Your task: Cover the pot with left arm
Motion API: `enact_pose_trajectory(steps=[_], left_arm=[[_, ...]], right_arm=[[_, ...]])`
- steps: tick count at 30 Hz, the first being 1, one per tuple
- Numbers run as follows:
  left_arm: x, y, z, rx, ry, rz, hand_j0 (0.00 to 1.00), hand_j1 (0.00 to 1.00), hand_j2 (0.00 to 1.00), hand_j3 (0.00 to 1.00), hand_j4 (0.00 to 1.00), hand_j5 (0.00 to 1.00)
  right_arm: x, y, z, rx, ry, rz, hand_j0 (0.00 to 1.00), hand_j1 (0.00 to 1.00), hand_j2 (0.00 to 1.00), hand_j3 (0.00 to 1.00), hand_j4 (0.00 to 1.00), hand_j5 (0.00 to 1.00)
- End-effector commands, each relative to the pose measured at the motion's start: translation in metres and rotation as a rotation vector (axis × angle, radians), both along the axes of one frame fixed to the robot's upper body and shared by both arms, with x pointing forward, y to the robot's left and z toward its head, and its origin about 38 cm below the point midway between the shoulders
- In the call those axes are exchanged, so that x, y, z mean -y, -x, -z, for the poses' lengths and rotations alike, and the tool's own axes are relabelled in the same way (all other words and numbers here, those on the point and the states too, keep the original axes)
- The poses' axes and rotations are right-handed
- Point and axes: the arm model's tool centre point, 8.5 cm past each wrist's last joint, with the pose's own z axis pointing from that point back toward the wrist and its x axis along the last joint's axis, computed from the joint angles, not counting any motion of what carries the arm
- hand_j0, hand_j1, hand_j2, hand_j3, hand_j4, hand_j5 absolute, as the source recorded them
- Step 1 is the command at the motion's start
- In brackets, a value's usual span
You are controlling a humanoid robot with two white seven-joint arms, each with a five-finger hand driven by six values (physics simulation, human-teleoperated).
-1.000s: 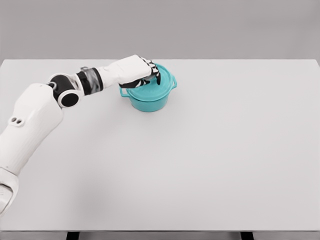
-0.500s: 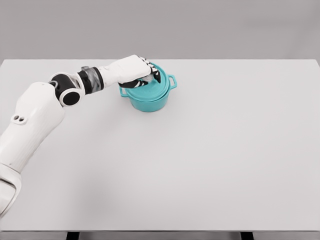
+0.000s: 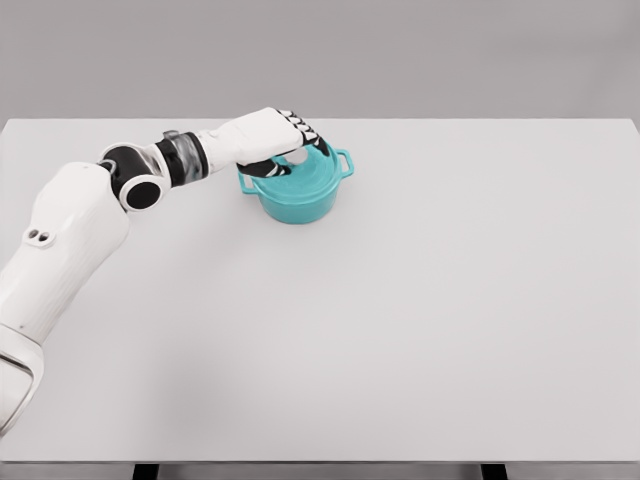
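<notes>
Reaching in from the lower left of your head view, the left arm stretches across the table (image 3: 450, 300) to the teal pot (image 3: 297, 200), which stands on the far half of the surface, left of the middle; you see the left hand (image 3: 275, 140) lying over the pot's upper left side, its back turned up and its fingers (image 3: 305, 135) bent downward over the teal lid (image 3: 300, 177); the lid sits on the pot's rim and looks level, with one small handle sticking out at the right and another just showing at the left beneath the hand; the dark fingertips hang at the lid's middle, where a pale patch shows between them, and they look loosely curled rather than clenched; you cannot tell from this angle whether they pinch the knob or merely hover around it, since the palm hides the contact; the thumb side is tucked under the hand against the lid's left edge; the forearm and its grey wrist cuff run back leftward, above the table and not touching it; the right arm does not appear.
</notes>
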Motion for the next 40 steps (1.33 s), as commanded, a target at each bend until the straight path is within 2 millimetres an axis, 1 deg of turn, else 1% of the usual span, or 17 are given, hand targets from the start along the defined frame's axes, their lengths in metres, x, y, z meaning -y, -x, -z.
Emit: enact_pose_trajectory(steps=[1, 10, 11, 12, 14, 17, 19, 20, 21, 22, 23, 25, 26, 27, 35, 38, 40], left_arm=[[-0.002, -0.001, -0.002, 0.000, 0.009, -0.005, 0.81, 0.81, 0.81, 0.81, 0.81, 0.81], [-0.004, -0.002, -0.011, 0.016, 0.021, -0.006, 0.81, 0.81, 0.81, 0.81, 0.81, 0.81], [-0.004, -0.003, -0.015, 0.023, 0.023, -0.006, 0.84, 0.84, 0.84, 0.84, 0.84, 0.84], [-0.013, -0.004, -0.018, 0.029, 0.021, -0.019, 0.85, 0.85, 0.85, 0.85, 0.85, 0.85], [-0.033, -0.006, -0.031, 0.060, 0.027, -0.050, 0.88, 0.88, 0.88, 0.88, 0.88, 0.88], [-0.067, -0.005, -0.042, 0.089, 0.005, -0.094, 0.94, 0.94, 0.94, 0.94, 0.94, 0.94], [-0.093, 0.003, -0.060, 0.111, 0.029, -0.104, 0.94, 0.94, 0.94, 0.94, 0.94, 0.94], [-0.112, 0.009, -0.069, 0.112, 0.045, -0.117, 1.00, 1.00, 1.00, 1.00, 1.00, 1.00], [-0.132, 0.020, -0.070, 0.104, 0.056, -0.129, 1.00, 1.00, 1.00, 1.00, 1.00, 1.00], [-0.159, 0.032, -0.078, 0.099, 0.059, -0.152, 1.00, 1.00, 1.00, 1.00, 1.00, 1.00], [-0.174, 0.037, -0.080, 0.089, 0.069, -0.172, 1.00, 1.00, 1.00, 1.00, 1.00, 1.00], [-0.210, 0.049, -0.073, 0.070, 0.078, -0.246, 1.00, 1.00, 1.00, 1.00, 1.00, 1.00], [-0.218, 0.052, -0.067, 0.060, 0.087, -0.266, 1.00, 1.00, 1.00, 1.00, 1.00, 1.00], [-0.223, 0.058, -0.053, 0.035, 0.090, -0.283, 1.00, 1.00, 1.00, 1.00, 1.00, 1.00], [-0.230, 0.061, -0.043, 0.014, 0.076, -0.304, 1.00, 1.00, 1.00, 1.00, 1.00, 1.00], [-0.232, 0.065, -0.031, -0.011, 0.071, -0.308, 1.00, 1.00, 1.00, 1.00, 1.00, 1.00], [-0.233, 0.066, -0.028, -0.014, 0.061, -0.310, 1.00, 1.00, 1.00, 1.00, 1.00, 1.00]], right_arm=[[0.000, 0.000, 0.000, 0.000, 0.000, 0.000, 1.00, 1.00, 1.00, 1.00, 1.00, 1.00], [0.000, 0.000, 0.000, 0.000, 0.000, 0.000, 1.00, 1.00, 1.00, 1.00, 1.00, 1.00], [0.000, 0.000, 0.000, 0.000, 0.000, 0.000, 1.00, 1.00, 1.00, 1.00, 1.00, 1.00], [0.000, 0.000, 0.000, 0.000, 0.000, 0.000, 1.00, 1.00, 1.00, 1.00, 1.00, 1.00], [0.000, 0.000, 0.000, 0.000, 0.000, 0.000, 1.00, 1.00, 1.00, 1.00, 1.00, 1.00], [0.000, 0.000, 0.000, 0.000, 0.000, 0.000, 1.00, 1.00, 1.00, 1.00, 1.00, 1.00], [0.000, 0.000, 0.000, 0.000, 0.000, 0.000, 1.00, 1.00, 1.00, 1.00, 1.00, 1.00], [0.000, 0.000, 0.000, 0.000, 0.000, 0.000, 1.00, 1.00, 1.00, 1.00, 1.00, 1.00], [0.000, 0.000, 0.000, 0.000, 0.000, 0.000, 1.00, 1.00, 1.00, 1.00, 1.00, 1.00], [0.000, 0.000, 0.000, 0.000, 0.000, 0.000, 1.00, 1.00, 1.00, 1.00, 1.00, 1.00], [0.000, 0.000, 0.000, -0.001, -0.001, 0.000, 1.00, 1.00, 1.00, 1.00, 1.00, 1.00], [0.000, 0.000, 0.000, 0.000, 0.000, 0.000, 1.00, 1.00, 1.00, 1.00, 1.00, 1.00], [0.000, 0.000, 0.000, 0.000, 0.000, 0.000, 1.00, 1.00, 1.00, 1.00, 1.00, 1.00], [0.000, 0.000, 0.000, 0.000, 0.000, 0.000, 1.00, 1.00, 1.00, 1.00, 1.00, 1.00], [0.000, 0.000, 0.000, 0.000, 0.000, 0.000, 1.00, 1.00, 1.00, 1.00, 1.00, 1.00], [0.000, 0.000, 0.000, 0.000, 0.000, 0.000, 1.00, 1.00, 1.00, 1.00, 1.00, 1.00], [0.000, 0.000, 0.000, 0.000, 0.000, 0.000, 1.00, 1.00, 1.00, 1.00, 1.00, 1.00]])
